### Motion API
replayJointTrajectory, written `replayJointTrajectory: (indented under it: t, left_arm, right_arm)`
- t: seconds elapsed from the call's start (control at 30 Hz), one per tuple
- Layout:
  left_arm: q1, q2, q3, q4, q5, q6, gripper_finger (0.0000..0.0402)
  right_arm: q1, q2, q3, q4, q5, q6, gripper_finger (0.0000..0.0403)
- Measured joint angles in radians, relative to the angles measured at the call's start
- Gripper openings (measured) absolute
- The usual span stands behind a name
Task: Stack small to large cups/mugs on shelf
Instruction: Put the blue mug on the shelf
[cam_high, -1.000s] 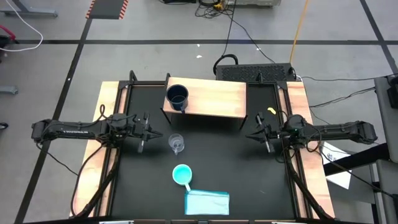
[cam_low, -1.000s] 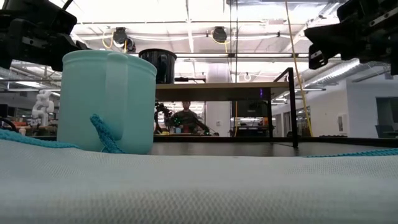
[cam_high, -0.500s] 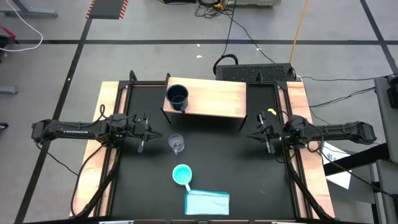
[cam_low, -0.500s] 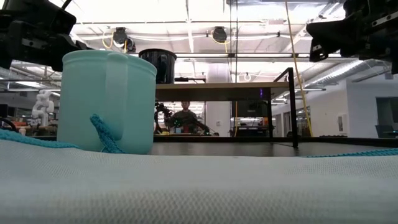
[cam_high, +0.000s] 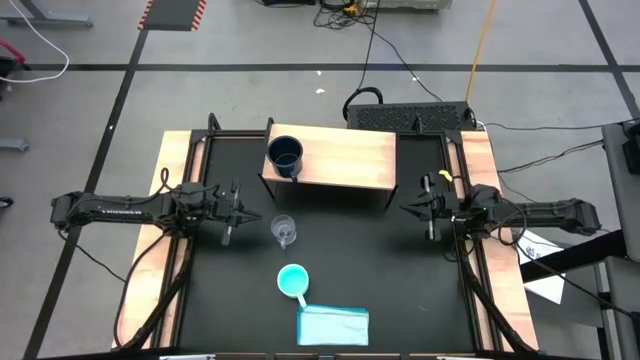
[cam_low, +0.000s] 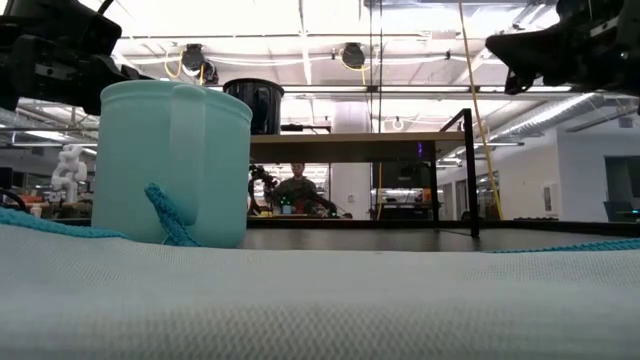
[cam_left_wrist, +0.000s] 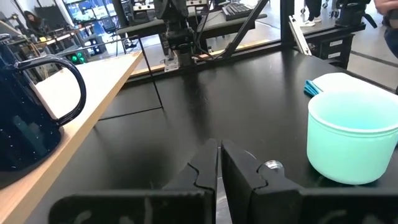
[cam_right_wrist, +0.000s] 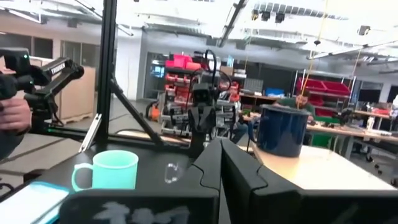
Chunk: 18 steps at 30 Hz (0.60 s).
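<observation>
My left gripper (cam_high: 232, 213) hangs over the left side of the black table (cam_high: 380, 280), its fingers (cam_left_wrist: 205, 163) pressed nearly together with nothing between them; the glass cup (cam_high: 283, 232) stands just beside it, toward the table's middle, upright and apart from the fingertips. My right gripper (cam_high: 428, 212) waits at the table's right side, near the right end of the shelf (cam_high: 345, 160), and its fingers (cam_right_wrist: 214, 163) are shut flat against each other, holding nothing.

The navy mug (cam_high: 285, 155) stands upright on the shelf's light wooden top, at its left end, close to the front corner; in my left wrist view the same mug shows with its handle turned out over the wood. The turquoise mug (cam_high: 292, 281) sits on the table nearer the front edge, upright, well apart from the shelf and a little way in front of the glass cup; its handle points toward the folded blue cloth (cam_high: 333, 326), which lies just in front of it, and from above I cannot tell whether the two touch. In the low view the cloth fills the foreground and the turquoise mug rises behind it, with the navy mug above on the shelf. A person (cam_low: 296, 186) sits far back in the room beyond the table.
</observation>
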Motion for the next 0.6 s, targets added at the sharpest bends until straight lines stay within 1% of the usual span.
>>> replayJointTrajectory:
  t: [0.2, 0.3, 0.37, 0.47, 0.6]
  left_arm:
    - [0.0, 0.0, 0.0, -0.007, 0.005, -0.002, 0.0023]
    - [-0.001, 0.0, 0.0, -0.005, 0.04, -0.002, 0.0023]
    - [-0.006, 0.0, 0.0, -0.005, 0.069, -0.033, 0.0024]
    - [-0.04, 0.0, 0.0, 0.016, 0.076, -0.08, 0.0024]
    - [-0.126, 0.001, 0.025, 0.039, 0.076, -0.084, 0.0024]
  right_arm:
    - [0.0, -0.005, 0.0, -0.027, -0.003, 0.007, 0.0]
    - [0.0, -0.005, 0.0, -0.04, -0.003, 0.01, 0.0]
    - [0.0, -0.005, 0.0, -0.047, -0.004, 0.011, 0.0]
    - [0.0, -0.005, 0.0, -0.061, -0.004, 0.011, 0.0]
    - [0.0, -0.005, 0.0, -0.071, -0.004, 0.027, 0.0]
